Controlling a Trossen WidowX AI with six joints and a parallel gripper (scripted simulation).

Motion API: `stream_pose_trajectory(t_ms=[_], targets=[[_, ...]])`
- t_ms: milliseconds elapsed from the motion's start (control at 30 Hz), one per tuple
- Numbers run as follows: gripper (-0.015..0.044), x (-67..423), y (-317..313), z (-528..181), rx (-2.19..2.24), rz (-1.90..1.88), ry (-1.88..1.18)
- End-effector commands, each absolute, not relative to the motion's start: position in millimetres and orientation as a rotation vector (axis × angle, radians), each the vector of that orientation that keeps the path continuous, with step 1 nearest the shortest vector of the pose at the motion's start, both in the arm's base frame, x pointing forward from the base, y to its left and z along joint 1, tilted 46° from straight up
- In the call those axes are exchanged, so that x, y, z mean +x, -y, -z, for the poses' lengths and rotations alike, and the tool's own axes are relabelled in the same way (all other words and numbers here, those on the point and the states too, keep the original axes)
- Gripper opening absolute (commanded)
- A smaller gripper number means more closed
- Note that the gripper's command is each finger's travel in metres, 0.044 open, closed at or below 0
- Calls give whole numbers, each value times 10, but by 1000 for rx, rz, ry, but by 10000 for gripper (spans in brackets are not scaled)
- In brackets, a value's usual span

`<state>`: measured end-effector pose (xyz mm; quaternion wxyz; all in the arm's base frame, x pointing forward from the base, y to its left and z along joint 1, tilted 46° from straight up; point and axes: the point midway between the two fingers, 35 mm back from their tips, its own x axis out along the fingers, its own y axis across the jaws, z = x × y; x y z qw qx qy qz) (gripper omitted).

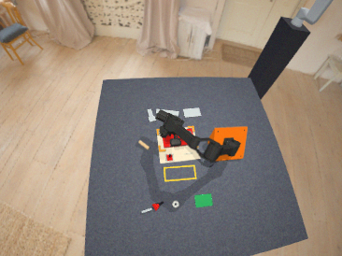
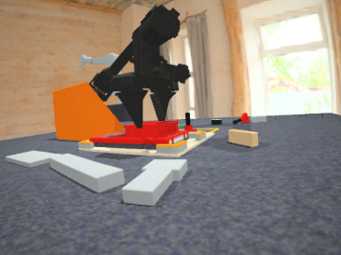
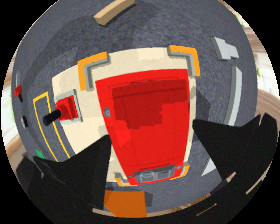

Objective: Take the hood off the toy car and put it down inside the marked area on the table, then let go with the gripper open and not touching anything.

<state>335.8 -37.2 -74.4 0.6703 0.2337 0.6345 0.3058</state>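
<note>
The toy car's red hood (image 2: 151, 129) (image 3: 152, 147) sits on the car's low red body (image 2: 104, 136). The car is on a cream board (image 1: 187, 155) (image 3: 85, 136) with orange and grey corner brackets. My gripper (image 2: 150, 123) (image 3: 153, 131) is open and empty, pointing down at the hood. In the wrist view its fingers stand on either side of the hood; in the exterior view the tips are close to its top edge. I cannot tell whether they touch it. The arm partly hides the car in the top view. The marked area, a yellow outline (image 1: 180, 179) (image 3: 40, 97), lies beside the board.
A red block with a black peg (image 1: 169, 157) (image 3: 67, 108) stands on the board. An orange panel (image 1: 239, 140) (image 2: 79, 114) is by the arm's base. Around lie a tan block (image 1: 144, 145) (image 2: 243, 138), pale grey pieces (image 1: 192, 112), a green square (image 1: 204, 200), a ring and a red-tipped tool.
</note>
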Motion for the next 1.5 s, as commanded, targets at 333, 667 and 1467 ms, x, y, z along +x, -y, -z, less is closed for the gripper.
stream_pose_trajectory(t_ms=[333, 667, 1467], targets=[[440, 3355, 313, 798, 534, -688, -1431], [361, 3358, 308, 806, 527, -689, -1430], [0, 3359, 362, 754, 527, -689, -1430]])
